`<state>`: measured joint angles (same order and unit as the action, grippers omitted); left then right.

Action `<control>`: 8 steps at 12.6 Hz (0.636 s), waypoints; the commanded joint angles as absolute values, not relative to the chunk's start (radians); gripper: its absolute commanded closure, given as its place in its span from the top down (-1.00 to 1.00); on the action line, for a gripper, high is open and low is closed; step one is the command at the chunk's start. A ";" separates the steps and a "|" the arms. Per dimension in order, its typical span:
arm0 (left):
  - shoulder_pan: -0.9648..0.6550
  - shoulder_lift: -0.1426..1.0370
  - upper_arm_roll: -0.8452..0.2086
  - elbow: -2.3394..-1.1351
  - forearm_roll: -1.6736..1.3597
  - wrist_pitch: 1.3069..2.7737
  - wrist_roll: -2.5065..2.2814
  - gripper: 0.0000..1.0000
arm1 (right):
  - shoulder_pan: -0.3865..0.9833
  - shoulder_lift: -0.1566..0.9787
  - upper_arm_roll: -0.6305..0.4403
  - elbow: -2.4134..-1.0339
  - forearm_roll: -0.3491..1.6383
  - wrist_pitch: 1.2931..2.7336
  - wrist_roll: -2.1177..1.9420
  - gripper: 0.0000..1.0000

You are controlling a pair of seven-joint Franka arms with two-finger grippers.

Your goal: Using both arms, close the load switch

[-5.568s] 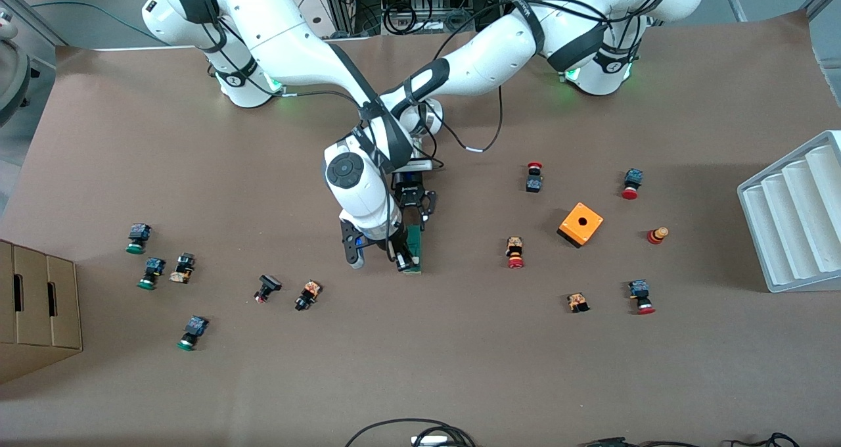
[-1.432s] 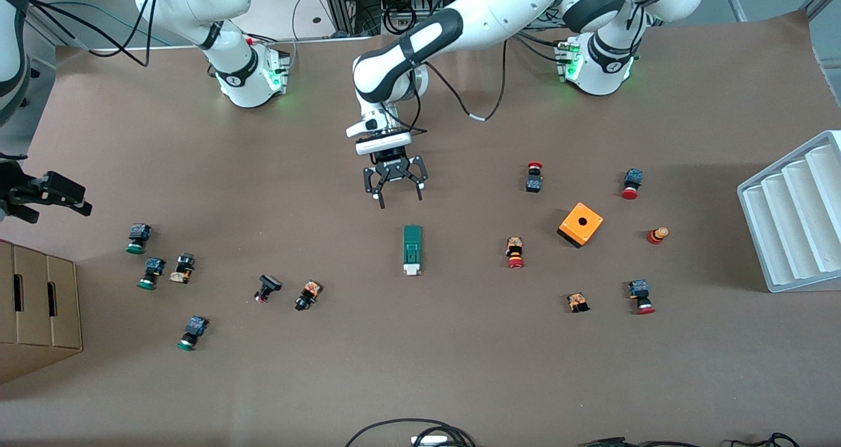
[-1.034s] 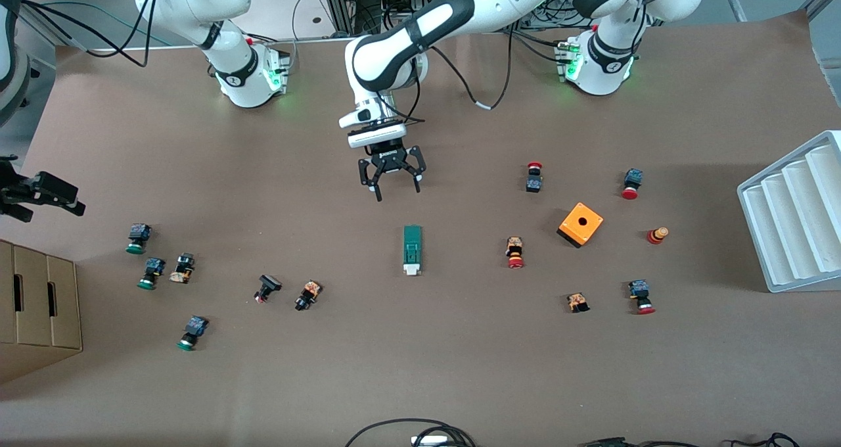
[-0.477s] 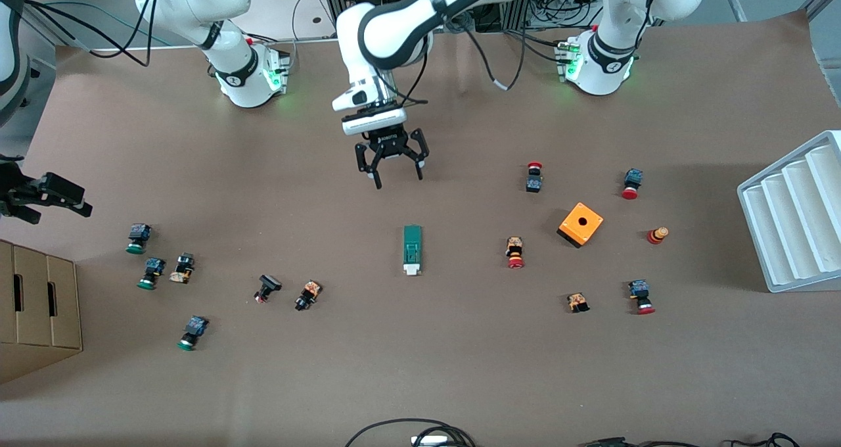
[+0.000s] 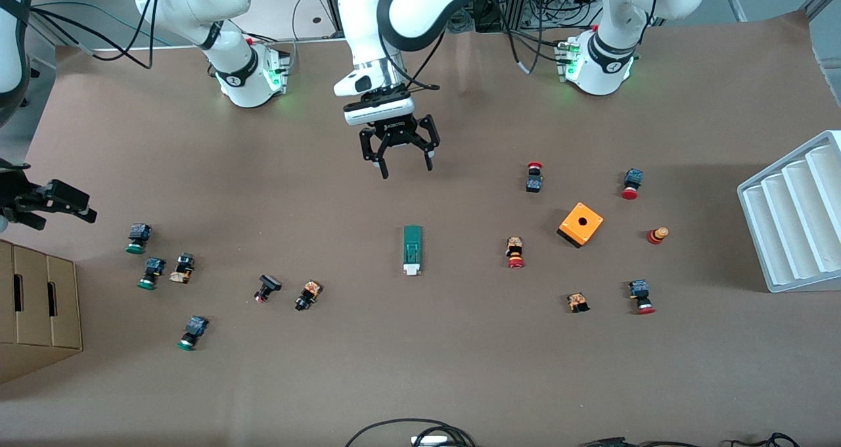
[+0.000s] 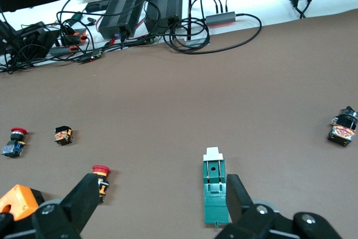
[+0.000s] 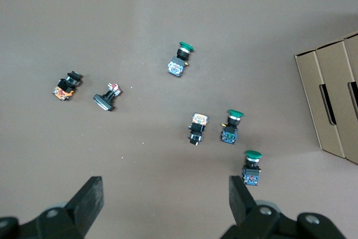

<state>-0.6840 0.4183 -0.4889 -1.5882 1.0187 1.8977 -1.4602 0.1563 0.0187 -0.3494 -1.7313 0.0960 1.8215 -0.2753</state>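
The load switch (image 5: 412, 250), a narrow green block with a white end piece, lies flat in the middle of the table, that white end toward the front camera. My left gripper (image 5: 407, 169) hangs open in the air over the bare table between the switch and the arm bases, nothing between its fingers. In the left wrist view the load switch (image 6: 215, 194) lies beside one finger of the left gripper (image 6: 163, 186), apart from it. My right gripper (image 5: 66, 207) is open and empty, high over the right arm's end of the table. The right gripper (image 7: 166, 188) looks down on green-capped buttons.
An orange box with a hole (image 5: 581, 223) and several red-capped push buttons (image 5: 515, 252) lie toward the left arm's end. Green-capped buttons (image 5: 136, 238) lie near a cardboard box (image 5: 36, 309). A white ribbed tray (image 5: 795, 213) stands at the left arm's end. Cables (image 5: 407, 430) lie at the front edge.
Both grippers have let go of the load switch and drawn away. Over the last second the left gripper rose. The right gripper barely shifted.
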 commanded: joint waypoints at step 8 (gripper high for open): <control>-0.491 0.232 -0.485 -1.522 0.658 1.898 -0.947 1.00 | 0.192 0.015 -0.350 -1.723 0.115 1.825 -0.288 1.00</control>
<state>-0.5317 0.2915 -0.4844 -1.5106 0.7287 1.9072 -1.0426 0.1749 0.0221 -0.3472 -1.7309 0.0966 1.8238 -0.2765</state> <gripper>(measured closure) 0.000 0.000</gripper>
